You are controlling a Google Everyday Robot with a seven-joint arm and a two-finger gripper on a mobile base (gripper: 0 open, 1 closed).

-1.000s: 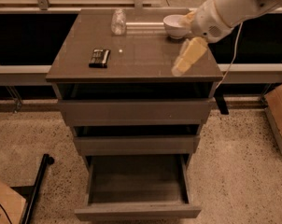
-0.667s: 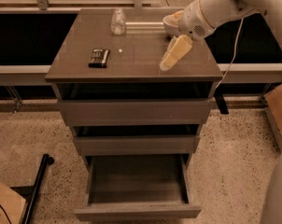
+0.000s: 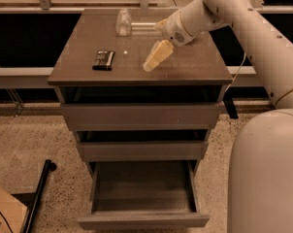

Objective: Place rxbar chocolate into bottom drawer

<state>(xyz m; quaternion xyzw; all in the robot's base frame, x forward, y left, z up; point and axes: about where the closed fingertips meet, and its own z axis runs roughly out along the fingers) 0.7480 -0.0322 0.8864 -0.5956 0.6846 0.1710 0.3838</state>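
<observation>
The rxbar chocolate [image 3: 103, 59], a small black-wrapped bar, lies flat on the left part of the cabinet top [image 3: 195, 67]. My gripper [image 3: 155, 57] hangs over the middle of the top, right of the bar and apart from it, pointing down and to the left. It holds nothing that I can see. The bottom drawer [image 3: 144, 220] is pulled out, and its wide box interior holds nothing that shows. The two shallower drawers above it are pushed in.
A clear glass jar [image 3: 123, 22] stands at the back of the top, left of my arm [image 3: 243, 28]. My white base [image 3: 265, 174] fills the lower right. A black pole [image 3: 40, 193] and a cardboard box [image 3: 3, 212] lie on the floor at the left.
My arm has swung left across the cabinet top, bringing the gripper from the right side to the middle, closer to the bar. The bar, jar and drawers have not moved.
</observation>
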